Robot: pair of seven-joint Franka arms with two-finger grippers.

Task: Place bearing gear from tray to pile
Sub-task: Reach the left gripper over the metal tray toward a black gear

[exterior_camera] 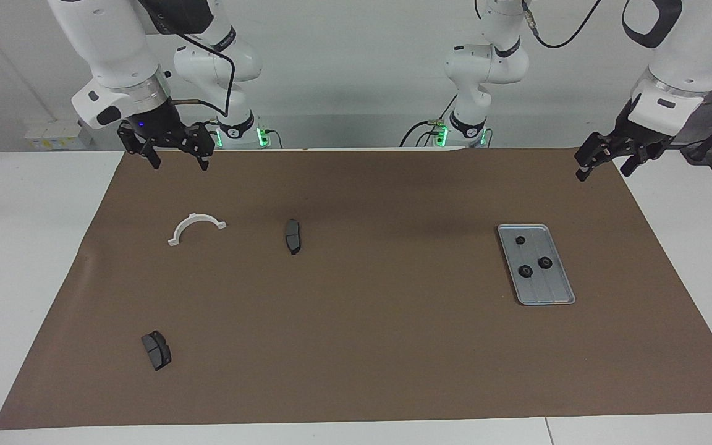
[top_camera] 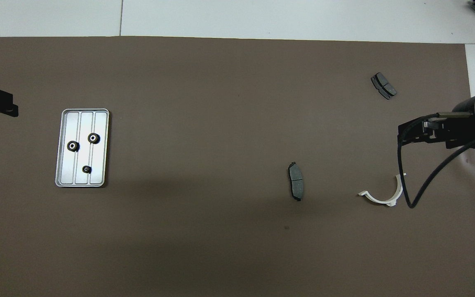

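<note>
Gears (exterior_camera: 545, 262) lie in the tray (exterior_camera: 563, 290), apart from both spread, raised claws (exterior_camera: 603, 162) (exterior_camera: 180, 156).

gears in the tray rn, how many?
3, all on the tray: a small gear nearest the robots, two larger gears side by side farther out. None looks hidden.

Three gears (exterior_camera: 545, 262), two brake pads (exterior_camera: 293, 236)

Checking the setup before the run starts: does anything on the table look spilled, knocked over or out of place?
Nothing stands out. Three gears lie inside the tray; the white bracket and two brake pads lie flat, well apart. The left gripper and right gripper wait open, raised.
</note>
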